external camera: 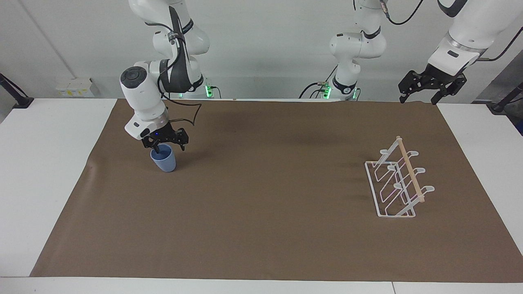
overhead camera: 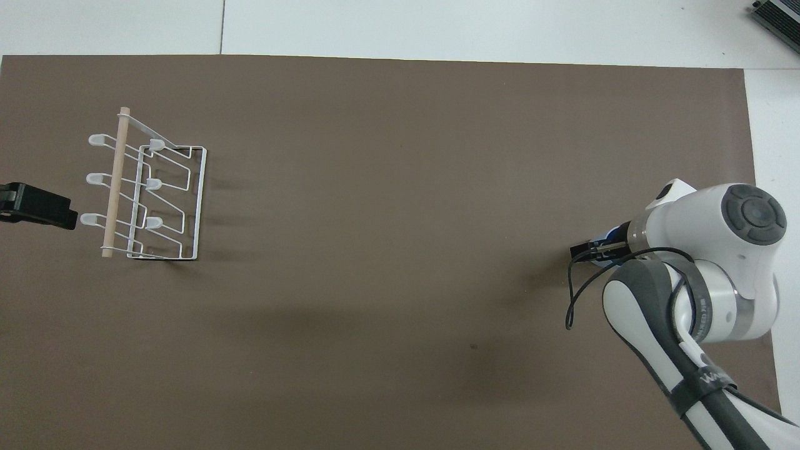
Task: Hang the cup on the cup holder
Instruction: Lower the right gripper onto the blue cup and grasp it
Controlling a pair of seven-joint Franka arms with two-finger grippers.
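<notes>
Right end effector (external camera: 165, 145) sits low at the rim of the cup (external camera: 164, 159), its fingers spread wide, one finger dipping into the cup's mouth; nothing is gripped. That cup stands upright on the brown mat (external camera: 261, 228) toward the right arm's end of the counter. Left end effector (external camera: 432, 87) waits raised and wide open, while the cup holder (external camera: 398, 183) stands at the left arm's end.

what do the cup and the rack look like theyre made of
The cup: likely plastic, matte; even light-blue colour with no glints, thin wall at the rim.
The cup holder: thin white wire, probably coated metal, bent into loops and a rectangular base. The dowel along its top looks like pale unfinished wood, tan and dull.
</notes>
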